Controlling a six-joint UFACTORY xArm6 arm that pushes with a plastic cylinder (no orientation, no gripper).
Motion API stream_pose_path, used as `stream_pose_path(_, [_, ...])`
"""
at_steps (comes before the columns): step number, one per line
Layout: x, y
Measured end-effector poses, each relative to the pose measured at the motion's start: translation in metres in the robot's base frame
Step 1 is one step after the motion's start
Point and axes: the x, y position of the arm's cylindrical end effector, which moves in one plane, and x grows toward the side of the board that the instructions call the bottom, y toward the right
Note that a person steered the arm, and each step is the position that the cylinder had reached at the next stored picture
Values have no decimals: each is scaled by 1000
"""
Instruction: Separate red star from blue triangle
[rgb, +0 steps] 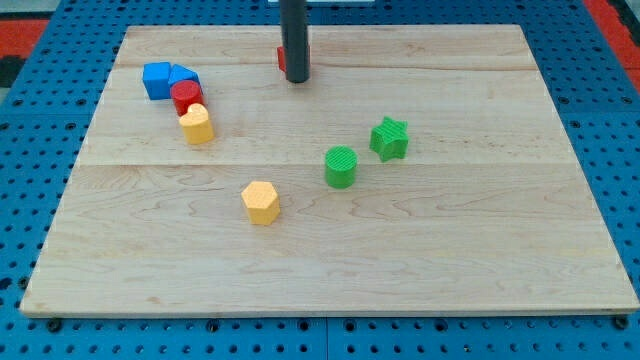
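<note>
Nearest the view's bottom sits a yellow hexagon (261, 202) on the wooden surface (480, 260). Farther up stand a green cylinder (340, 166) and a green star (389, 138). At upper left, a yellow block (197, 124), red block (186, 97), blue triangle (184, 76) and blue cube (156, 80) cluster, touching. At the top, my tip (296, 79) covers most of a red block (282, 59), the shape unclear. There are no fingers, only the rod.

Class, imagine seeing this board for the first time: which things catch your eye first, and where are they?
The dark rod at the view's top, my tip hiding most of a red block. Next, the tight cluster at upper left: two blue blocks, a red block and a yellow block. Two green blocks sit right of centre.
</note>
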Motion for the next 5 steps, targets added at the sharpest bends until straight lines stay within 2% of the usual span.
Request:
stream_pose_path(1, [-2,-75])
stream_pose_path(2, [-29,-88])
stream_pose_path(3, [-52,-57])
stream_pose_path(4, [-34,-14])
stream_pose_path(5, [-33,16])
